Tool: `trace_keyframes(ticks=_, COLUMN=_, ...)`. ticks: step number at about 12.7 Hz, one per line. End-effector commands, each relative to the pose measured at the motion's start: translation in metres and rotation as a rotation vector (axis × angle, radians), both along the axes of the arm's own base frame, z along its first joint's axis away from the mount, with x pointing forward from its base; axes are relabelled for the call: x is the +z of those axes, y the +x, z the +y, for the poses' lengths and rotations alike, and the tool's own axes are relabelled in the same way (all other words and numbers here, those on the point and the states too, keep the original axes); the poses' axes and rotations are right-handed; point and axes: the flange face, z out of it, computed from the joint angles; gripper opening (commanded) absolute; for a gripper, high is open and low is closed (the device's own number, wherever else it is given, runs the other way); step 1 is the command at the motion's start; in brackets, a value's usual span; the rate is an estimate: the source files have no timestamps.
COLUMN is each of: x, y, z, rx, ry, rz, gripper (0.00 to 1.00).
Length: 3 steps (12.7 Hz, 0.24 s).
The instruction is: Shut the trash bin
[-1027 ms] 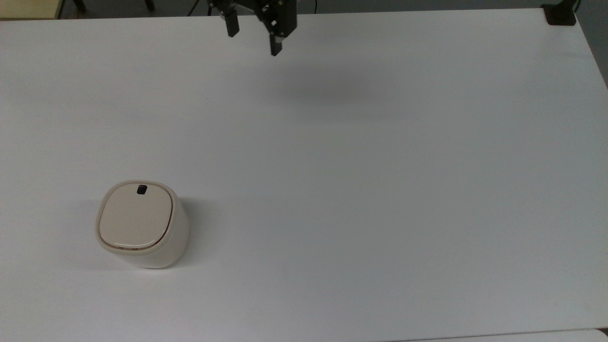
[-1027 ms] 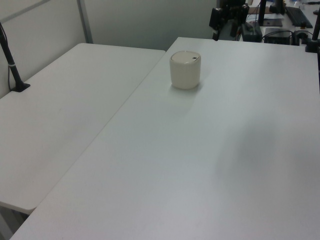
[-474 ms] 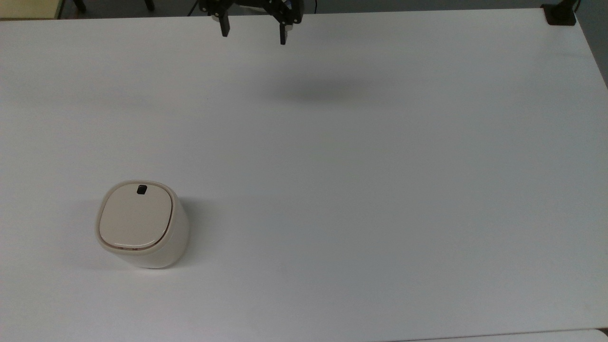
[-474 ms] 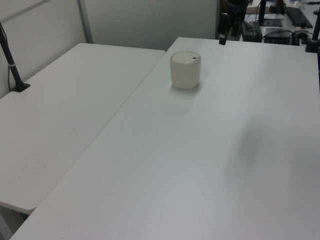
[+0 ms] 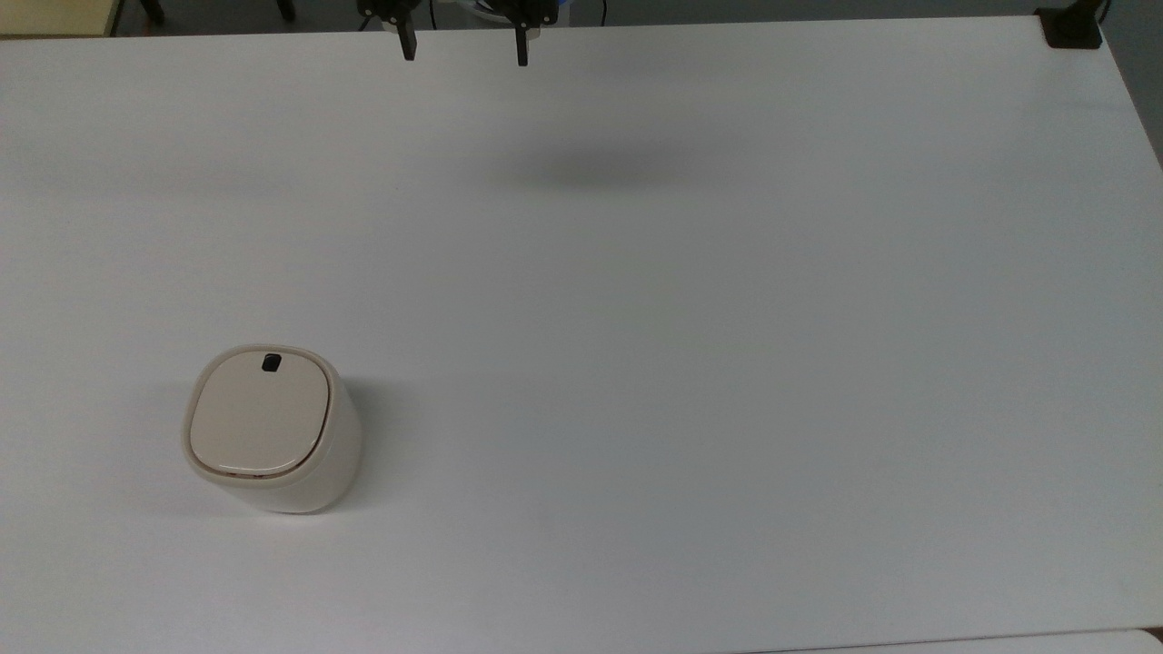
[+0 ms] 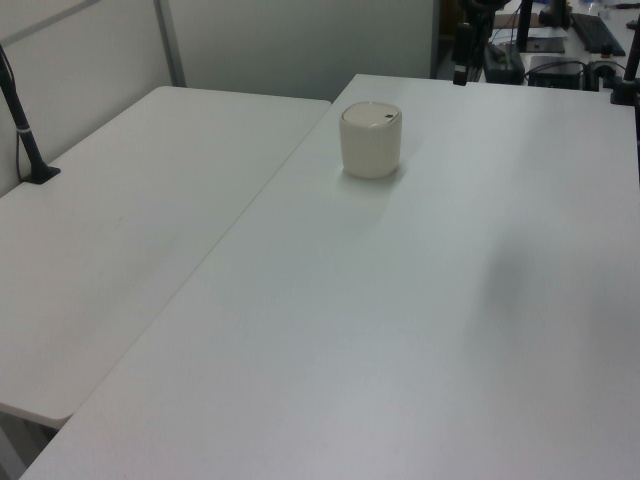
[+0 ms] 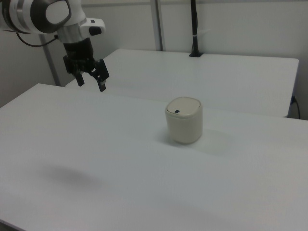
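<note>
The trash bin [image 5: 273, 429] is sitting lidded, seemingly done; the gripper [image 5: 463, 41] is hanging spread, empty, well apart above it.

The arm [image 7: 36, 13] is glossy white with rounded joint housings split by dark grey bands, and a thin black cable trails off behind it. Below the last white segment sits a black wrist block, and the tool [image 7: 91, 81] itself is matte black, with two slim, straight black fingers [image 7: 102, 86].
</note>
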Motion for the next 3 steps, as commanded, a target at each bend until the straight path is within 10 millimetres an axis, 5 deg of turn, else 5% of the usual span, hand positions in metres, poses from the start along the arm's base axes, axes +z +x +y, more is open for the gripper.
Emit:
trace_keyframes(ticks=1, x=0.0049, y=-0.0031, z=0.0033, rx=0.017, ry=0.016, rz=0.017, gripper=1.00)
trace_keyframes(ticks=3, x=0.0035, y=-0.0032, z=0.0051, rx=0.020, ry=0.016, rz=0.020, gripper=1.00)
